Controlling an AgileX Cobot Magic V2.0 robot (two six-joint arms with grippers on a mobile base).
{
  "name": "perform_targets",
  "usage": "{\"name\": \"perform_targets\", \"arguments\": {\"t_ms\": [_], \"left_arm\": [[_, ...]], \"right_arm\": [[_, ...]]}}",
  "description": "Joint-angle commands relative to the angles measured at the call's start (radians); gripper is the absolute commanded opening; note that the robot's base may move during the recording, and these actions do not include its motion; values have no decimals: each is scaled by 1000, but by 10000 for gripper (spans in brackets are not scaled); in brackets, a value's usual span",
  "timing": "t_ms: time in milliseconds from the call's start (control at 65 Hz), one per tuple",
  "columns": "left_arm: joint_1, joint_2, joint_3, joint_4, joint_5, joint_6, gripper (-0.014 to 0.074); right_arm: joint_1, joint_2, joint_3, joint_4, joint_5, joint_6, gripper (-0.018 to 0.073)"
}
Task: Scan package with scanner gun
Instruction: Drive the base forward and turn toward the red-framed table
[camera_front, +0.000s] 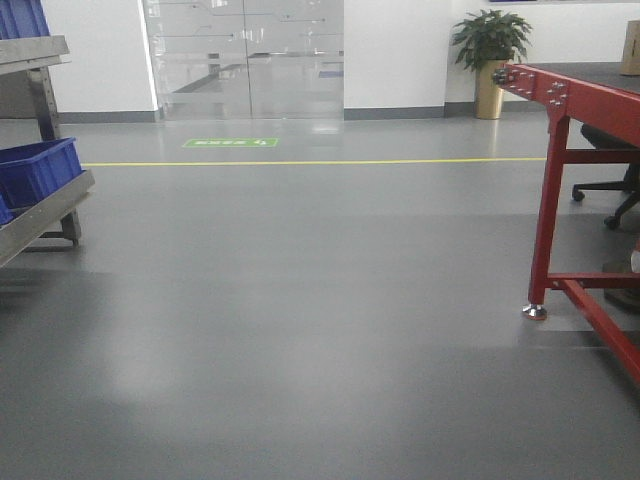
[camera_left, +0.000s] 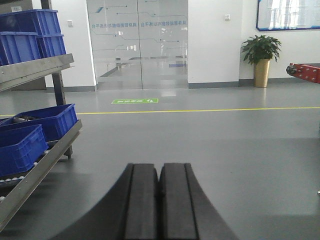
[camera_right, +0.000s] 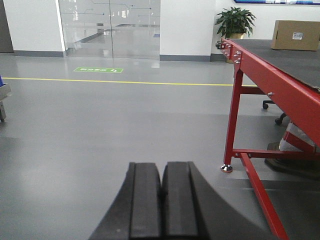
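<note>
Room: grey floor, glass doors (camera_front: 245, 55) on the far wall, a yellow line (camera_front: 300, 162) across the floor, a plant (camera_front: 490, 50) in the corner
Left side: a rack (camera_left: 40, 160) carrying blue bins (camera_left: 22, 147)
Right side: a red table (camera_right: 260, 75) with a dark top
Package (camera_right: 290, 37): tan box with a small white label, sitting at the far end of the table top, well apart from both arms
Scanner: not in any view, so I cannot say where it is
Left gripper (camera_left: 159, 175): fingers pressed together, nothing between them, pointing out over open floor
Right gripper (camera_right: 162, 172): fingers likewise pressed together, empty, aimed past the table's near leg
Done: nothing that shows; no scanner in hand, package untouched
To do: as I judge it, the whole job: get close to the table, find and grip the scanner, point its head at the white label
</note>
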Motion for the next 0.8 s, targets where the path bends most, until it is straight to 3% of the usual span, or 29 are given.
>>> {"name": "perform_targets", "arguments": {"t_ms": [0,784], "left_arm": [[2,-3,-4,-4,-18,-4,-111],[2,-3,-4,-4,-18,-4,-111]], "right_arm": [[-1,-4,0,3,-16,-6,-154],[-1,-4,0,3,-16,-6,-154]]}}
